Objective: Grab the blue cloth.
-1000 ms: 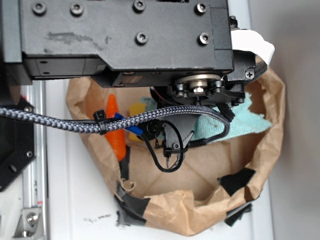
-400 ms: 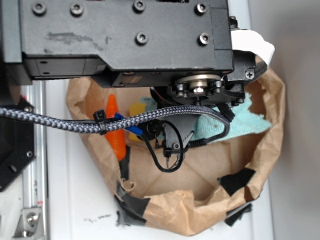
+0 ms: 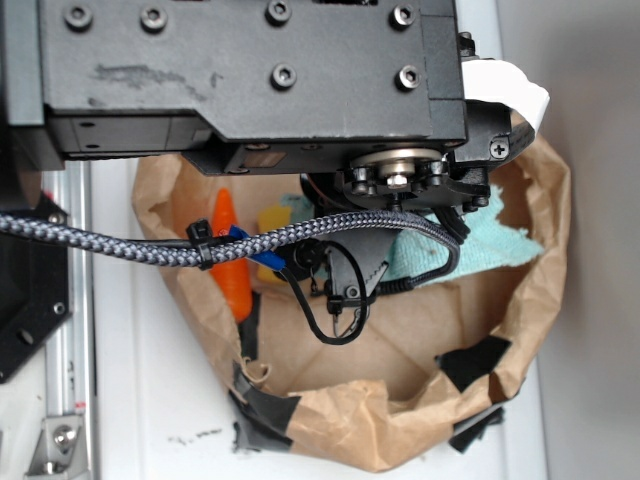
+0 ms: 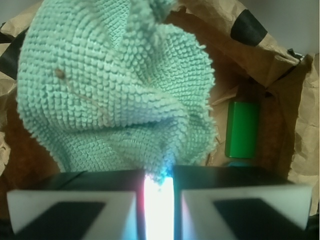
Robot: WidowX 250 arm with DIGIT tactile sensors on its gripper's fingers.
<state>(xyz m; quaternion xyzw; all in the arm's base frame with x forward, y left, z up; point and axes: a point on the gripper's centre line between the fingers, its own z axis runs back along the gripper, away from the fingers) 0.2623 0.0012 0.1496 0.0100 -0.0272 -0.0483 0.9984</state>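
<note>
The blue cloth [image 4: 115, 95] is lying bunched inside the brown paper bag [image 3: 540, 280], its lower edge sitting between the fingers [image 4: 70, 200], which are closing nearly together on it; a green block [image 4: 242, 129] is lying beside it.

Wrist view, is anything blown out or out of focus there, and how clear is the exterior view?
Wrist view: a bright white-pink glare fills the slit at the gripper, whose near pads are blurred; the light teal-blue terry cloth is sharp, the green rectangular block soft. Exterior view: evenly lit, but the black arm housing blocks the top part of the crumpled brown paper bag.
</note>
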